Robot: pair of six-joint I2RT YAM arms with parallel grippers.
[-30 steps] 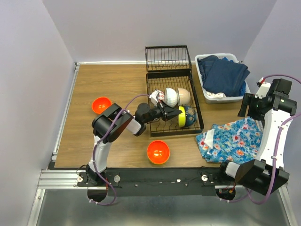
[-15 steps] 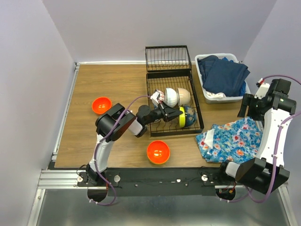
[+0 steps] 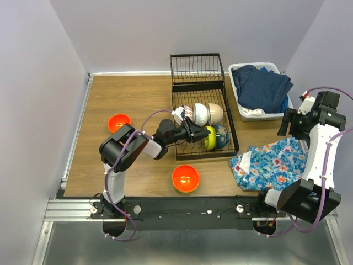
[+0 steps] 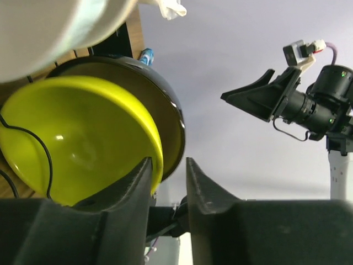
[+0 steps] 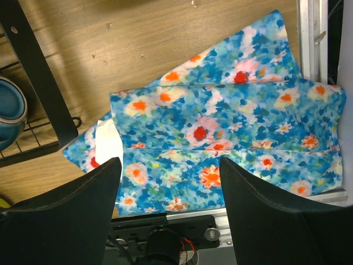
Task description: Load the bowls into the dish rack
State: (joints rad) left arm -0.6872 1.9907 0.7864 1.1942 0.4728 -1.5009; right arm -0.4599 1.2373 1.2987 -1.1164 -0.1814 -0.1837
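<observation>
The black wire dish rack (image 3: 231, 130) holds a patterned bowl (image 3: 185, 112), a white bowl (image 3: 199, 114), a cream bowl (image 3: 216, 112), a lime green bowl (image 3: 208, 138) and a blue bowl (image 3: 222, 136), all standing on edge. My left gripper (image 3: 196, 132) reaches into the rack beside the lime bowl. In the left wrist view the lime bowl (image 4: 71, 143) has its rim against one of my fingers (image 4: 135, 182), in the narrow gap of the left gripper (image 4: 168, 176). Two orange bowls (image 3: 118, 122) (image 3: 185, 178) sit on the table. My right gripper (image 5: 171, 187) hangs open over a floral cloth.
A white tub (image 3: 242, 113) of dark blue laundry stands right of the rack. The blue floral cloth (image 3: 270, 163) lies on the table at the front right, and in the right wrist view the floral cloth (image 5: 220, 132) reaches the rack's corner (image 5: 38, 83). The rack's taller basket end (image 3: 197, 68) is at the back.
My left arm's elbow has swung left and the gripper has drawn back slightly from the lime bowl, which now leans a little more. The right arm has barely moved.
</observation>
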